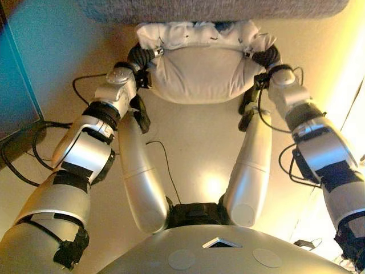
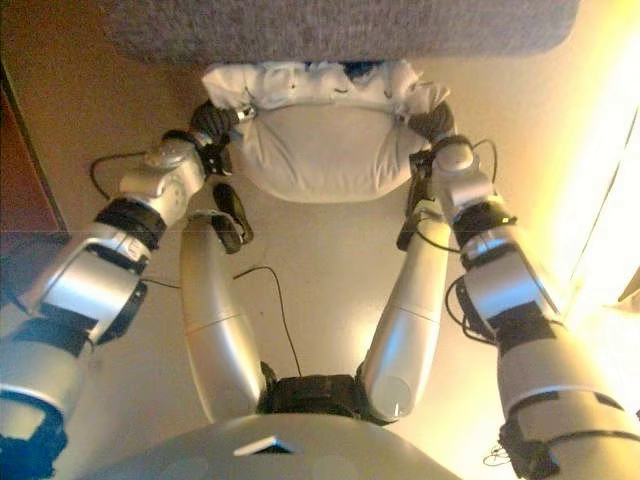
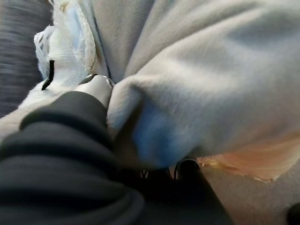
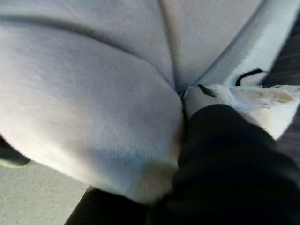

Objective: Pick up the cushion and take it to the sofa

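Observation:
A pale cream cushion (image 1: 197,71) with a white lace-trimmed edge hangs between my two hands, above the floor and right at the front edge of the grey sofa (image 1: 211,8). My left hand (image 1: 142,57) grips its left side; the left wrist view shows a finger (image 3: 96,86) pressed into the fabric (image 3: 211,79) and dark fingertips under it. My right hand (image 1: 265,57) grips its right side; in the right wrist view a finger (image 4: 197,98) is sunk into a fold of the cushion (image 4: 84,93). Most of both hands' fingers are buried in the cloth.
The sofa's grey front fills the far edge of the eye views, with the cushion's lace edge touching or just short of it. A dark cabinet (image 1: 17,85) stands at the left. Beige floor (image 1: 194,137) lies below the cushion.

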You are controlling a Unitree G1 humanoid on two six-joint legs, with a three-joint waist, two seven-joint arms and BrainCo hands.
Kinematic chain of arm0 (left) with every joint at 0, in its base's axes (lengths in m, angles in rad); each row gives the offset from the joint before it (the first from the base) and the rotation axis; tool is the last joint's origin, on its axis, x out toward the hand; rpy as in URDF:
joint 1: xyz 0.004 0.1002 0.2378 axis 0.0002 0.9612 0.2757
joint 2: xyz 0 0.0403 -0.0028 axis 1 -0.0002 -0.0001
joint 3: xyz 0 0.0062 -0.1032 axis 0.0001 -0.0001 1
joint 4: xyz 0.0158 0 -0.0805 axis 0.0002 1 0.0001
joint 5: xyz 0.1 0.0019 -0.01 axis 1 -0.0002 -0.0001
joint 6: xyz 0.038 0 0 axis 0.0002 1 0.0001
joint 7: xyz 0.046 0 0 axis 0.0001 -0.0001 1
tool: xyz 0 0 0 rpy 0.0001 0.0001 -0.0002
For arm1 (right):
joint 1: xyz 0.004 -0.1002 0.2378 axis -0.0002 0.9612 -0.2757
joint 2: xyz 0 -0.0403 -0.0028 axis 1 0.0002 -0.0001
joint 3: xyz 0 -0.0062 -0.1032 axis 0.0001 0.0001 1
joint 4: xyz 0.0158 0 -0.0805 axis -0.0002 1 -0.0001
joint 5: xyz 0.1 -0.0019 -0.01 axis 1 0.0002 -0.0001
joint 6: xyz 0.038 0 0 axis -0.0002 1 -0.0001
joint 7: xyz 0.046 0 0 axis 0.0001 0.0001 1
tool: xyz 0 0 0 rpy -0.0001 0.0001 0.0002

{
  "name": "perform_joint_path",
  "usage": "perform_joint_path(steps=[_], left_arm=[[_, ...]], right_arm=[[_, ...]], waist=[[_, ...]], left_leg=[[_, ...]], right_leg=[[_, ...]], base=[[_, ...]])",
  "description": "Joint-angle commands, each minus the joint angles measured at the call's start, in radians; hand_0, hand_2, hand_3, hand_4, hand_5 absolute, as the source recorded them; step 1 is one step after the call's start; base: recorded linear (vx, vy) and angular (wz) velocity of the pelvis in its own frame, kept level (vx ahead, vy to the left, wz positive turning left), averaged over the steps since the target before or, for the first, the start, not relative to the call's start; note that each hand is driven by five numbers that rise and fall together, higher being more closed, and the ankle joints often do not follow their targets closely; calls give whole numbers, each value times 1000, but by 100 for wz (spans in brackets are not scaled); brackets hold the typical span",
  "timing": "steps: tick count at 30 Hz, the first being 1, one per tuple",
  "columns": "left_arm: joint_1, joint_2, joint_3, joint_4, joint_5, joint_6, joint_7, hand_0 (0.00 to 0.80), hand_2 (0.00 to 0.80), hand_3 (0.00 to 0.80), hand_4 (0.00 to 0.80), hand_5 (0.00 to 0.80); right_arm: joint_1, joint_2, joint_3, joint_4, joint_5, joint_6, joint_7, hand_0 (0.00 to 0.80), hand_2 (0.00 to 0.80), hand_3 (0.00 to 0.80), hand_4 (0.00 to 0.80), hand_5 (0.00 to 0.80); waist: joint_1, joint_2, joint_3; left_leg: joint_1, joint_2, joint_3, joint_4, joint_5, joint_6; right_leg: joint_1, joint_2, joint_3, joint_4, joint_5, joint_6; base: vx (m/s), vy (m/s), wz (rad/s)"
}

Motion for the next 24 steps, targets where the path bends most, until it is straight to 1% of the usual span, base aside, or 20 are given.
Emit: perform_joint_path(steps=[1, 2, 3, 6, 9, 13, 18, 20, 23, 24], left_arm=[[-11, -45, 74, -228, 46, -152, 22, 800, 800, 800, 800, 800], [10, -42, 82, -253, 55, -148, 30, 800, 800, 800, 800, 800], [78, -30, 108, -342, 69, -117, 38, 800, 800, 800, 800, 800], [145, -11, 129, -419, 99, -93, 46, 800, 800, 800, 800, 800], [161, 2, 151, -454, 83, -60, 34, 800, 800, 800, 800, 800], [172, 9, 157, -469, 51, -39, 42, 800, 800, 800, 800, 800], [253, -3, 189, -513, 55, -48, 55, 800, 800, 800, 800, 800], [291, -9, 201, -538, 76, -74, 59, 800, 800, 800, 800, 800], [353, -37, 218, -573, 142, -107, 91, 800, 800, 800, 800, 800], [367, -42, 221, -575, 172, -113, 109, 800, 800, 800, 800, 800]], right_arm=[[36, 20, -46, -243, 28, -106, -37, 800, 800, 800, 800, 800], [62, 21, -49, -272, 21, -106, -44, 800, 800, 800, 800, 800], [132, 27, -64, -368, 13, -72, -59, 800, 800, 800, 800, 800], [191, 34, -84, -424, 0, -42, -45, 800, 800, 800, 800, 800], [194, 22, -96, -423, 10, -24, -19, 800, 800, 800, 800, 800], [195, 30, -109, -417, 35, -12, -6, 800, 800, 800, 800, 800], [272, 44, -142, -472, 27, -48, 7, 800, 800, 800, 800, 800], [316, 47, -159, -509, 36, -60, 7, 800, 800, 800, 800, 800], [402, 60, -180, -536, -12, -106, -45, 800, 800, 800, 800, 800], [421, 64, -183, -539, -1, -108, -55, 800, 800, 800, 800, 800]], waist=[[30, -5, -33], [31, -9, -41], [33, -24, -72], [46, -32, -113], [58, -33, -135], [71, -35, -164], [85, -43, -220], [85, -44, -243], [83, -41, -286], [83, -40, -299]], left_leg=[[160, 3, 33, -213, 132, 1], [187, 1, 40, -229, 135, 1], [251, -17, 66, -296, 178, 9], [340, -18, 82, -346, 176, 6], [391, -18, 85, -370, 172, 5], [456, -24, 86, -411, 178, 11], [574, -33, 94, -489, 194, 18], [616, -30, 100, -516, 199, 18], [690, -24, 134, -561, 213, 17], [716, -28, 133, -582, 218, 18]], right_leg=[[133, -24, -44, -124, 93, -17], [162, -28, -54, -144, 98, -16], [236, -43, -84, -217, 140, -25], [330, -56, -106, -270, 141, -19], [380, -67, -123, -288, 137, -15], [441, -72, -144, -308, 134, -13], [555, -65, -173, -355, 127, -10], [597, -58, -179, -376, 124, -9], [687, -52, -209, -422, 127, -7], [710, -47, -208, -438, 128, -5]], base=[[191, -5, 15], [237, -23, 15], [224, -31, 13], [243, -36, 12], [140, -26, 4], [117, -24, 4], [166, -18, 8], [154, -23, 1], [162, -28, 2], [188, -18, 14]])
